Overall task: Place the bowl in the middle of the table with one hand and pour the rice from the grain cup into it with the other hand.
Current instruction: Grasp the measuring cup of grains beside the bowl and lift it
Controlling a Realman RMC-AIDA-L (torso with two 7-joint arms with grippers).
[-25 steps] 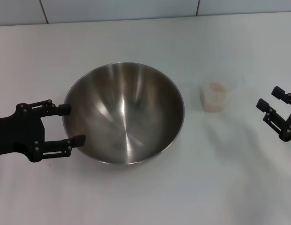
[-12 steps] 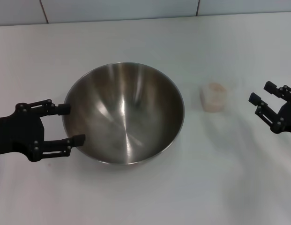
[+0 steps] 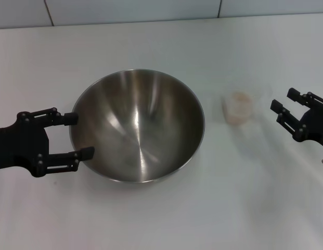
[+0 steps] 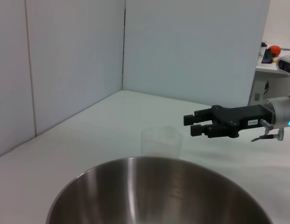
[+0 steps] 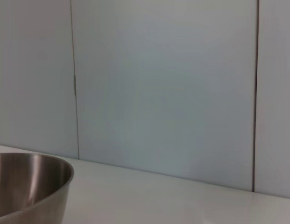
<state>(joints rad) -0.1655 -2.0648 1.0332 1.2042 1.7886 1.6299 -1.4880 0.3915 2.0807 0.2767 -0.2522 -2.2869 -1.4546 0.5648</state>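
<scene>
While the bowl (image 3: 137, 125) is sitting near the middle of the table (image 3: 161, 219) in the head view, the left gripper (image 3: 75, 135) is spreading released fingers at its left rim, and the right gripper (image 3: 282, 107) is hovering unclenched just right of the grain cup (image 3: 238, 107) holding rice (image 3: 238, 99). From the left wrist, the cup (image 4: 161, 141) is standing behind the bowl (image 4: 159, 191), the right gripper (image 4: 190, 125) beside it. From the right wrist, only the bowl (image 5: 28, 186) is showing.
</scene>
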